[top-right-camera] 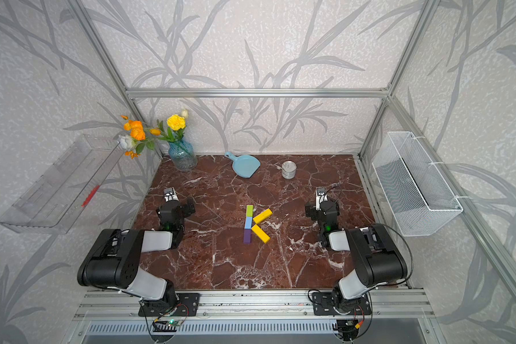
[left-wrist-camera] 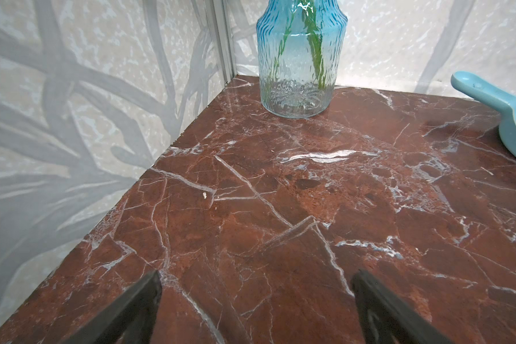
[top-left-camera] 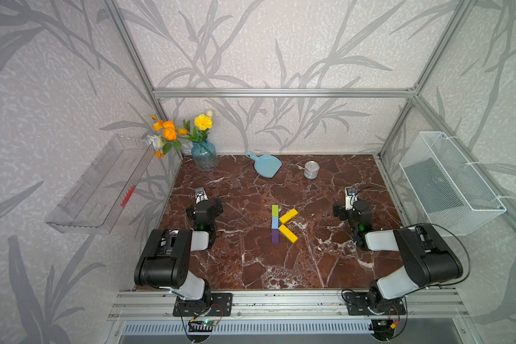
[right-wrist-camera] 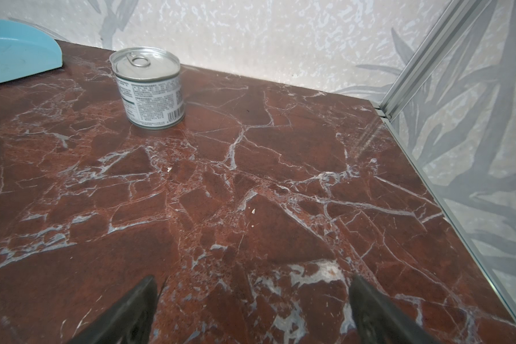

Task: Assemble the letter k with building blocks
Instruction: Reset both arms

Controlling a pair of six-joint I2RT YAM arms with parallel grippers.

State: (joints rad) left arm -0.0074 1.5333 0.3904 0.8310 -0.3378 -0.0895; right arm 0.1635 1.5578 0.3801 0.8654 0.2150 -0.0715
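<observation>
Black left gripper (left-wrist-camera: 256, 274) spread wide, holding nothing, right gripper (right-wrist-camera: 253, 277) spread wide, also empty

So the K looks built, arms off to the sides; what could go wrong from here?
The yellow bars seem to meet the stroke only at their ends, so a light nudge could skew the letter k. The left hand and right hand flank it open; a sweep across could scatter the loose blocks.

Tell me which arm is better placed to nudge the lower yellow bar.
Right, probably: the lower yellow bar sits right of the purple block, toward the right claw, which is open.
</observation>
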